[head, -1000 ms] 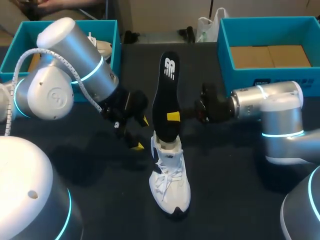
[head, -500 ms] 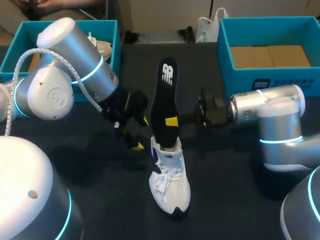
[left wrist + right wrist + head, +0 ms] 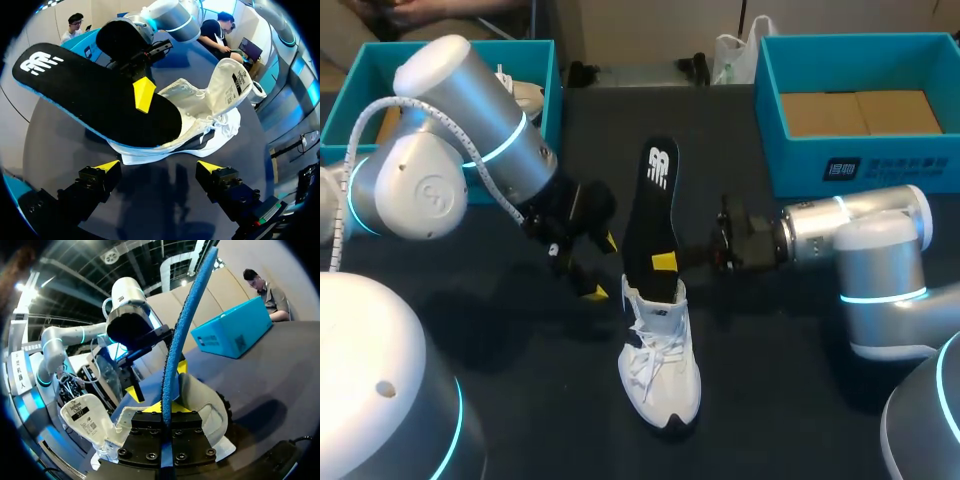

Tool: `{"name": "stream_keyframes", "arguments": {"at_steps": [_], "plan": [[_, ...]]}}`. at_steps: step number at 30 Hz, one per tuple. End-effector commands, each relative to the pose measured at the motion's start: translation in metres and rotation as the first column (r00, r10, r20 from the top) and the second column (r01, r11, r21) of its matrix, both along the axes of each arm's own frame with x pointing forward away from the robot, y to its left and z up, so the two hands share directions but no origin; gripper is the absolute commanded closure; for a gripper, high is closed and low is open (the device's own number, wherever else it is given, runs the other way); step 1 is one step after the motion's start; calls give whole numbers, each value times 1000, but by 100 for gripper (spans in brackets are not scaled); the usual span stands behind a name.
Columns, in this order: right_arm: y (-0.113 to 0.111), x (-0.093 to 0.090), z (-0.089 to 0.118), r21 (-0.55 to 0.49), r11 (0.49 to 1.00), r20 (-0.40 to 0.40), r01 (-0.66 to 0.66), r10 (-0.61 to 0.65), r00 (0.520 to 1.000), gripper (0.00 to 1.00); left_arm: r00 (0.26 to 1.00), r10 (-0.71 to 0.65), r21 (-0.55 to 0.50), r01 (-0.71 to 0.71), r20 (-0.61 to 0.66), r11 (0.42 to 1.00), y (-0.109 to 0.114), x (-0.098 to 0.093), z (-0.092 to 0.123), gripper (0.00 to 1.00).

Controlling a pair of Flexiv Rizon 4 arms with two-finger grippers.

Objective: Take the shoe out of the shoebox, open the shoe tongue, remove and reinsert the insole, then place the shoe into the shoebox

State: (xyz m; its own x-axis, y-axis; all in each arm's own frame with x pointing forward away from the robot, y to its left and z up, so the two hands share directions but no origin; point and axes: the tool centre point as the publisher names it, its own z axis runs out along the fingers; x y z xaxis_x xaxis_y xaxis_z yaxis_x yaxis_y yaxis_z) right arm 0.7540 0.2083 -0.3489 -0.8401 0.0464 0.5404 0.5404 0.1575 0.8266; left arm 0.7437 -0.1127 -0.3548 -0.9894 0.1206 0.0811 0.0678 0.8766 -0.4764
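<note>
Head view: thin black foam insole (image 3: 651,215) upright in white laced shoe (image 3: 661,366).

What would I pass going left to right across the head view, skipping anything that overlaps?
Left shoebox → left gripper, jaws open → insole, standing upright in the shoe → right shoebox.

We see even, fairly bright light from overhead, leaving soft shadows on the dark table (image 3: 770,400) around the shoe (image 3: 660,370). Pale glare sits on the silver shell of our left arm (image 3: 470,110).
</note>
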Motion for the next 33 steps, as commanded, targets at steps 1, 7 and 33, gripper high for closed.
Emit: {"name": "stream_keyframes", "arguments": {"at_steps": [1,7,33], "plan": [[0,-9,-12,0,1000,-17,-7,7,1000,100,1000,0,-3,0,2,1000,1,-1,0,0],[1,-20,-21,2,1000,-47,-9,9,999,100,1000,0,-3,0,2,1000,1,-1,0,0],[10,-5,-1,9,995,-10,-95,96,995,83,1000,0,-3,0,2,1000,1,-1,0,0]]}}
